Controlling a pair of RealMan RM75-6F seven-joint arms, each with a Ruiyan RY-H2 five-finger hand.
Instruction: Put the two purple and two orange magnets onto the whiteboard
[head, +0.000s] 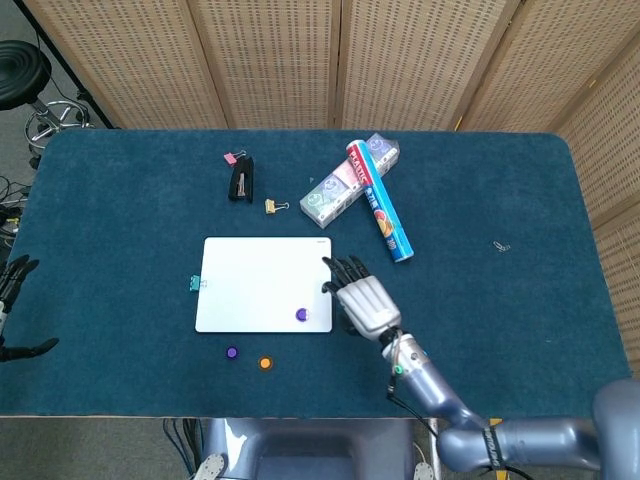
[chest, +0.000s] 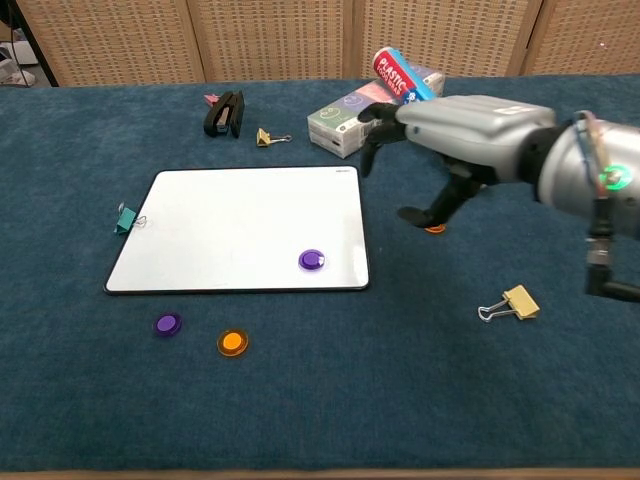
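Two purple magnets, two orange magnets, one whiteboard, four binder clips, one black stapler, one tissue pack, one plastic-wrap box, two robot hands.

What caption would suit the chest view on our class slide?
Right hand hovers open beside the whiteboard, which bears one purple magnet.

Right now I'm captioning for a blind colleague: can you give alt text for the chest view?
The right hand hovers open above the blue table, right of a whiteboard holding one purple magnet.
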